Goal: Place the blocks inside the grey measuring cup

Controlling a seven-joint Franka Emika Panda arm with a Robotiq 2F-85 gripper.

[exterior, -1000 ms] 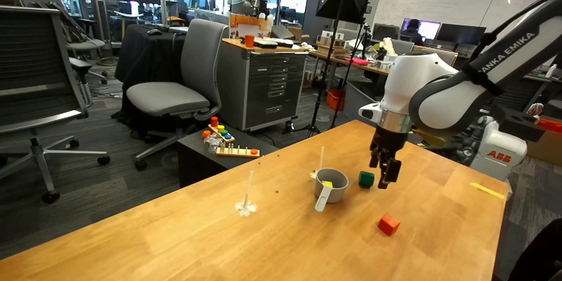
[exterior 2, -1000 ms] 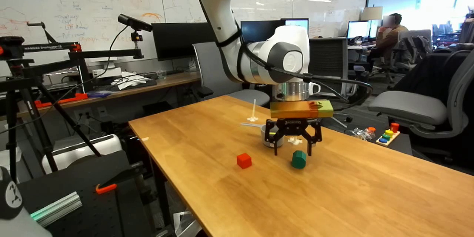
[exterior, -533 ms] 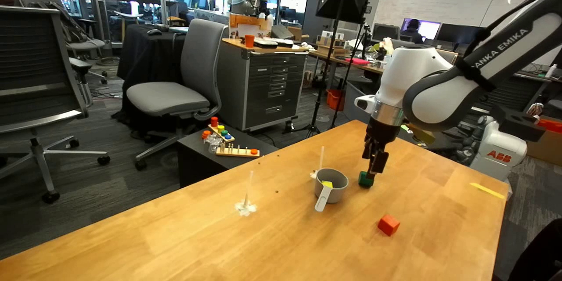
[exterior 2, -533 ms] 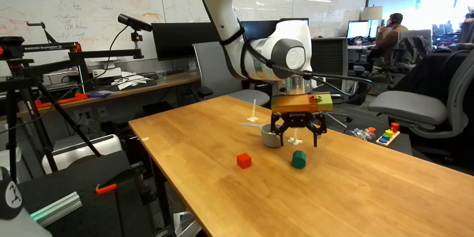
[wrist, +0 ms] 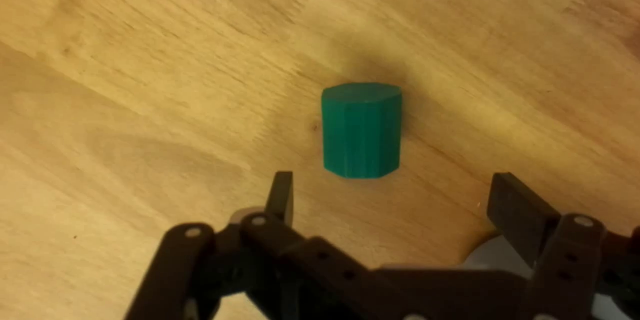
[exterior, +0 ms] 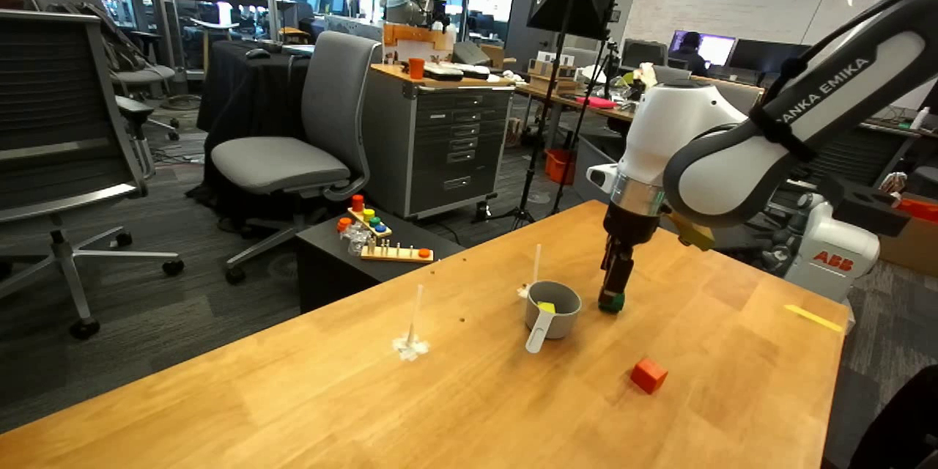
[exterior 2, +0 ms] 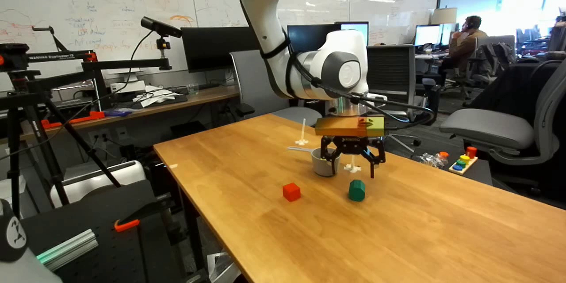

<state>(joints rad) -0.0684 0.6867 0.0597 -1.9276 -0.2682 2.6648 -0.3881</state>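
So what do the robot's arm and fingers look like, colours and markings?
The glossy white, rounded robot arm has dark grey panels, lettering reading "ANKA EMIKA", a silver metal collar and a black cable tied on with black bands. Above the slim, black, jointed fingers sits an orange and yellow-green box-shaped part.

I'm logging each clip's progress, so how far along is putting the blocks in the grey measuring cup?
Done: the yellow block sits inside the grey measuring cup.
In hand: nothing is gripped; the open gripper hovers near the green block, probably the next pick.
Left: the green block and the red block both rest on the table, outside the cup.
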